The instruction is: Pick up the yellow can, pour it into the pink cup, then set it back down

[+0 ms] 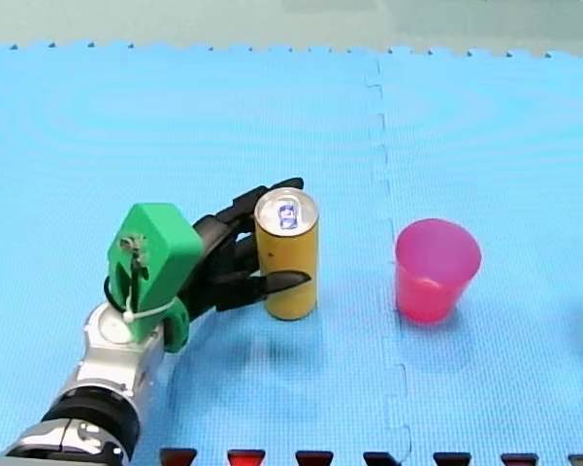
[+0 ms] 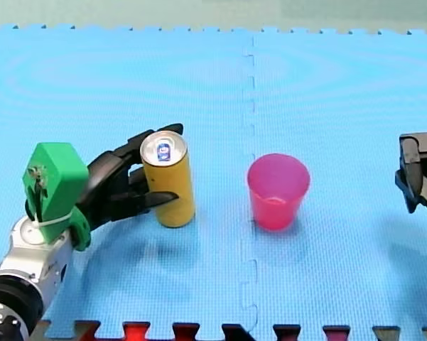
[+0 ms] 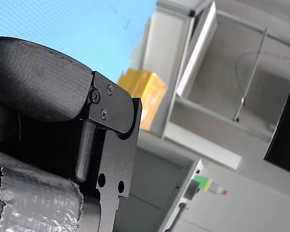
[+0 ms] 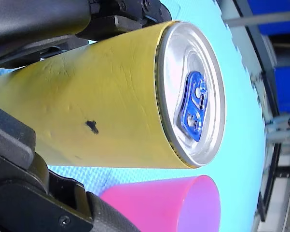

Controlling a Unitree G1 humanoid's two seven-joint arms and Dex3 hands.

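The yellow can (image 1: 289, 267) stands upright on the blue foam mat (image 1: 175, 116), left of centre, its silver top with a blue tab facing up. My left hand (image 1: 299, 231) reaches in from the lower left and is shut on the yellow can, one finger behind its top rim and another across its lower front. The second wrist view shows the same grasp, black fingers (image 4: 34, 145) on both sides of the can (image 4: 101, 96). The pink cup (image 1: 435, 272) stands upright to the can's right, about a can's width away. My right hand (image 2: 418, 174) is at the mat's far right edge.
A jagged seam (image 1: 388, 194) runs front to back across the mat between can and cup. Red and black blocks (image 1: 247, 456) line the near edge. The first wrist view looks past a black finger (image 3: 62, 96) at grey shelving and a yellow box (image 3: 142, 94).
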